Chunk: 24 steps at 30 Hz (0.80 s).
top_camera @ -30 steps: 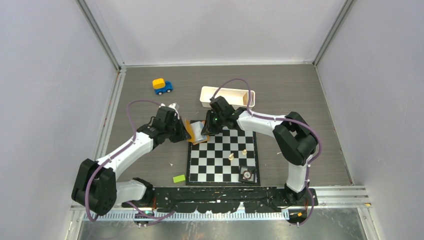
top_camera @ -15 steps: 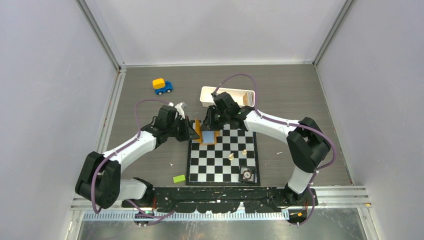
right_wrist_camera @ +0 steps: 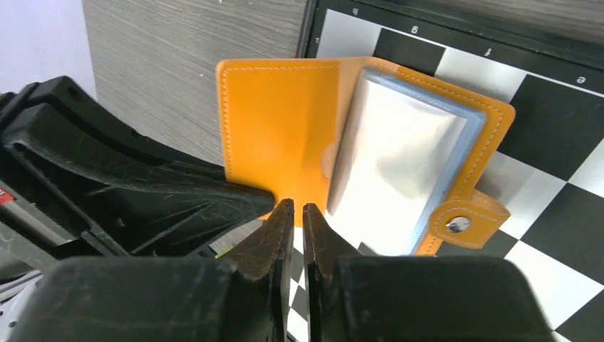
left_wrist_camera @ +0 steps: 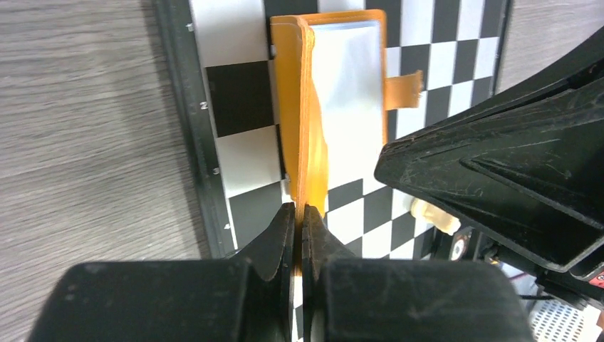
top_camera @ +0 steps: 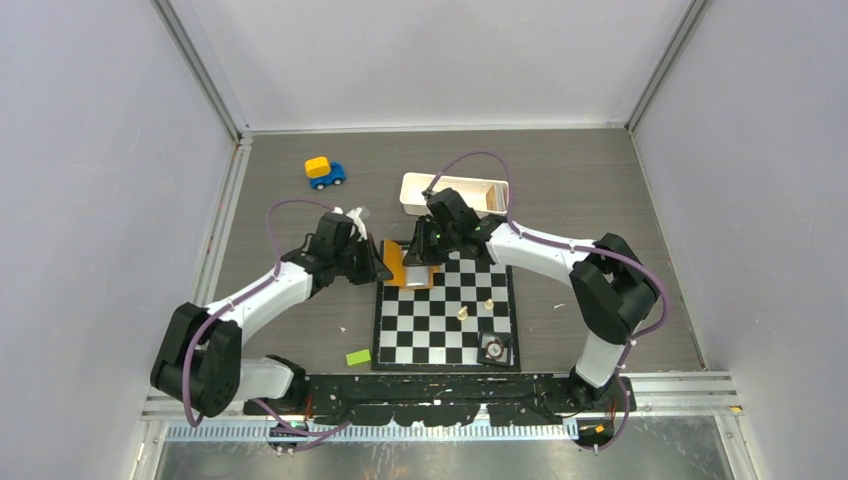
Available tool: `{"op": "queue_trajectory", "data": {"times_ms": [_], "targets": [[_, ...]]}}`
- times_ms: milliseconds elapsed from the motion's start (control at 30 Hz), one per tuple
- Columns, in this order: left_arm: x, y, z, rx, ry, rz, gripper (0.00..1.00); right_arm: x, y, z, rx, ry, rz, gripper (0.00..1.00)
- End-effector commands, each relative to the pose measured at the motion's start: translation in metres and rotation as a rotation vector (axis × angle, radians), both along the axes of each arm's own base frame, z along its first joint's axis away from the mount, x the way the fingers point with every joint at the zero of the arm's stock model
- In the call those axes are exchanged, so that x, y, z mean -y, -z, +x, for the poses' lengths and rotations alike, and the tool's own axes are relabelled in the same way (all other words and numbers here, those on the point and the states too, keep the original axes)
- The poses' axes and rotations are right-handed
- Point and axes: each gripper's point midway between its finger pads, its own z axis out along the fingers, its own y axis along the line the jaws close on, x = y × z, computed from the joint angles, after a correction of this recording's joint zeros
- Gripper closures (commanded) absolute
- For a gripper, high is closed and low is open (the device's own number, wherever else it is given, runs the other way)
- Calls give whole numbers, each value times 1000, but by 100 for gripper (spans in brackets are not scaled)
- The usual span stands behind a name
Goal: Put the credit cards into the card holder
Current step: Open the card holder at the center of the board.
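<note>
While open, card holder in left hand

A robot lab test cell: plain white walls, aluminium corner posts, grey wood-grain tabletop.

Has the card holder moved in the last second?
Yes. The card holder has shifted right, further onto the far-left corner of the chessboard.
</note>
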Motion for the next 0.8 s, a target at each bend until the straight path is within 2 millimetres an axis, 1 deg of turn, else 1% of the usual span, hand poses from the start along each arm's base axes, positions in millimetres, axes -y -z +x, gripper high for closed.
{"op": "queue_trajectory", "data": {"times_ms": [0, 100, 233, 333, 533, 667, 767], "targets": [[-41, 29, -6, -42, -70, 220, 100, 3, 1, 10, 42, 46, -32, 83], [-50, 33, -7, -49, -69, 275, 100, 19, 10, 13, 48, 86, -123, 79], [-45, 30, -7, -38, -45, 250, 100, 30, 21, 11, 34, 108, -175, 74], [-42, 28, -5, -32, -41, 238, 100, 32, 23, 11, 31, 119, -186, 72], [-41, 27, -6, -34, -33, 232, 100, 30, 18, 11, 36, 110, -173, 70], [-38, 27, -6, -34, -23, 217, 100, 19, 19, 9, 20, 80, -126, 70], [-36, 27, -5, -32, -16, 208, 100, 10, 17, 8, 9, 65, -83, 73]]}}
